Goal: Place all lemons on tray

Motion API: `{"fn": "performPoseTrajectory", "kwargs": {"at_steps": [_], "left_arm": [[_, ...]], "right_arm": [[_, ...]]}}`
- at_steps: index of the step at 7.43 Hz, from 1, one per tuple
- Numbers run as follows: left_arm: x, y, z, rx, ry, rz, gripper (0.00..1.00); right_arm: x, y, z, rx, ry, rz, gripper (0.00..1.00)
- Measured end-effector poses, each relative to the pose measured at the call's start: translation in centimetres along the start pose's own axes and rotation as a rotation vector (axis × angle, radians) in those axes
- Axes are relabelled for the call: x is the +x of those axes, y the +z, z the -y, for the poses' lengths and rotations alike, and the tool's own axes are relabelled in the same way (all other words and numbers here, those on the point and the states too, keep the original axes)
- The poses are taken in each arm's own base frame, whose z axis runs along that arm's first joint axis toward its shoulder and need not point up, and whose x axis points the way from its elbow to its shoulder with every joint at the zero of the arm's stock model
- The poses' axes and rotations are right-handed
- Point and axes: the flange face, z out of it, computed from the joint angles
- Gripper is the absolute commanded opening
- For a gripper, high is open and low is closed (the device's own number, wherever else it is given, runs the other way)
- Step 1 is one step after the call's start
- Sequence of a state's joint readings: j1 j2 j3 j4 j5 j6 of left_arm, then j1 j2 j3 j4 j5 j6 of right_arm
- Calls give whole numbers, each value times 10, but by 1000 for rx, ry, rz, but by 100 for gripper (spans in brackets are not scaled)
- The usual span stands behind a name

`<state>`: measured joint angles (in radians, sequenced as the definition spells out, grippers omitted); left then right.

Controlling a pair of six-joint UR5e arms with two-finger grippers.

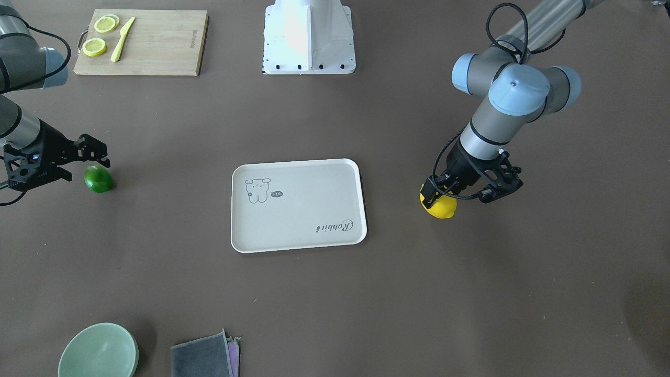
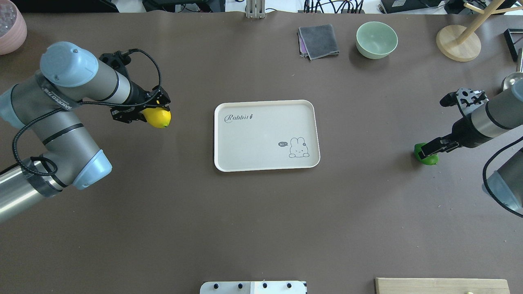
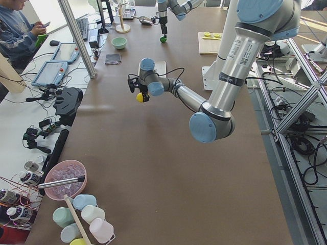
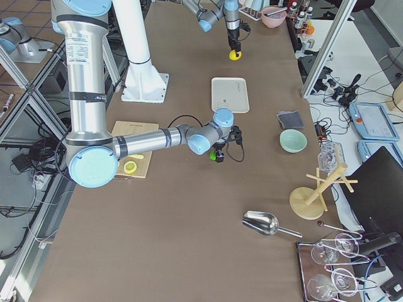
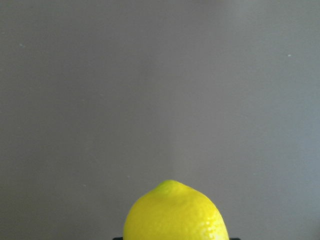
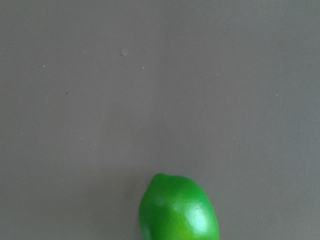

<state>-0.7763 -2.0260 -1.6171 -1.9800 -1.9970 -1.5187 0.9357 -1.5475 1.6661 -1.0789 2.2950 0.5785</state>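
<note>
Left hand [image 1: 451, 195]: pressed onto the yellow lemon [image 1: 440, 207], which sits at the fingertips with its nubbed tip pointing away from the wrist. The fruit clears the desk [image 1: 471, 293].

Yellow lemon: off the tray [image 1: 309, 207], well out to the robot's left of it.

Right hand [image 1: 86, 166]: spread wide, tilted, gripping nothing, one finger [image 2: 432, 148] just above the green lemon [image 1: 98, 179].

Green lemon: lying on the desk, well out to the robot's right of the tray.

Tray: off-white, flat at the desk's middle between the two hands, bare but for a rabbit drawing and "Rabbit" script.

Board [image 1: 157, 44]: wooden, by the robot's side of the desk on its right, carrying two lemon slices [image 1: 99, 35] and a yellow knife [image 1: 122, 40].

Base [image 1: 309, 36]: white, at the middle of the robot's edge.

Bowl [image 1: 98, 352]: pale green, at the far edge.

Cloth [image 1: 204, 357]: grey, folded, near the bowl.
</note>
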Motion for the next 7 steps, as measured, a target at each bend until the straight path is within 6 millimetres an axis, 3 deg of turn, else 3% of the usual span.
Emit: {"fn": "performPoseTrajectory", "kwargs": {"at_steps": [1, 2, 3, 5, 7], "left_arm": [[25, -2, -17, -14, -19, -9, 0], [44, 1, -39, -31, -31, -18, 0], [60, 8, -63, -43, -32, -23, 0], [89, 21, -109, -52, -2, -40, 0], [114, 39, -135, -56, 19, -37, 0]], "right_arm": [[2, 4, 4, 0, 3, -8, 53], [4, 8, 7, -2, 6, -15, 17], [4, 9, 7, -4, 7, -16, 0], [4, 10, 7, -7, 7, -12, 0], [-11, 5, 18, 7, 14, 2, 0]]}}
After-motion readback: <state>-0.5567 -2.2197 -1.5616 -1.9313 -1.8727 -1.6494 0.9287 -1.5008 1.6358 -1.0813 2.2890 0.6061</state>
